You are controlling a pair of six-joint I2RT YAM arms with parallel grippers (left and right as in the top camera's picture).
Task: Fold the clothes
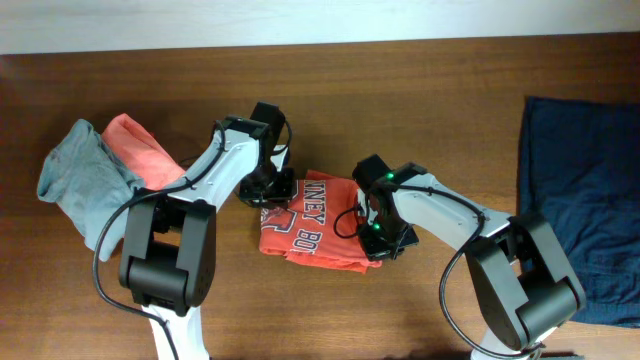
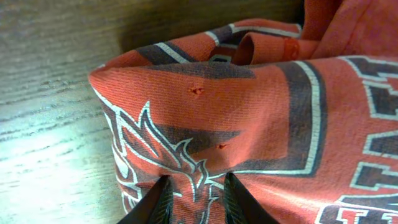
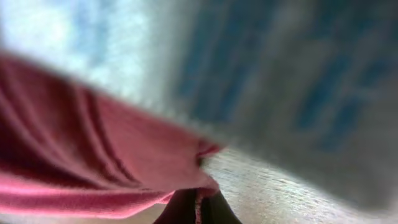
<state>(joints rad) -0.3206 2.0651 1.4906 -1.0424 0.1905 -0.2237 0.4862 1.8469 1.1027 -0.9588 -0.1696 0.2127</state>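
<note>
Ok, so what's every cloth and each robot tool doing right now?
Coral-orange printed fabric T-shirt: partly folded, bunched, mid-table.
Grey-teal soft garment: crumpled heap.
Plain coral-orange soft garment: crumpled, touching the grey-teal one.
Navy fabric piece: spread flat.
Left tool: part open, over the T-shirt.
Right tool: blurred, seems shut on the T-shirt.

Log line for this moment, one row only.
left hand: part open over coral-orange lettered T-shirt | right hand: gripping same shirt | state: bunched mid-table, fold unfinished
</note>
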